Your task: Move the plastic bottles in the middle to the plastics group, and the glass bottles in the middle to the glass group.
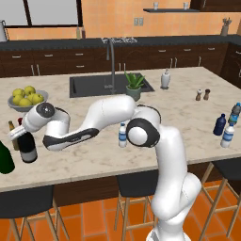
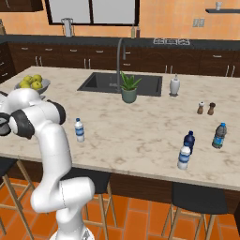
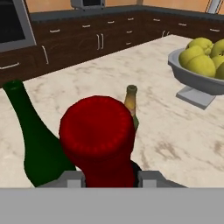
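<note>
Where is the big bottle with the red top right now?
The wine bottle stands at the counter's left end in the left base view, in the hand, beside the dark green bottle and brown beer bottle, before the fruit bowl.

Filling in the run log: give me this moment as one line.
phase: placing | held: wine bottle, jaws shut on neck | location: beside green bottle, beer bottle

Two rear base views; close hand view
</note>
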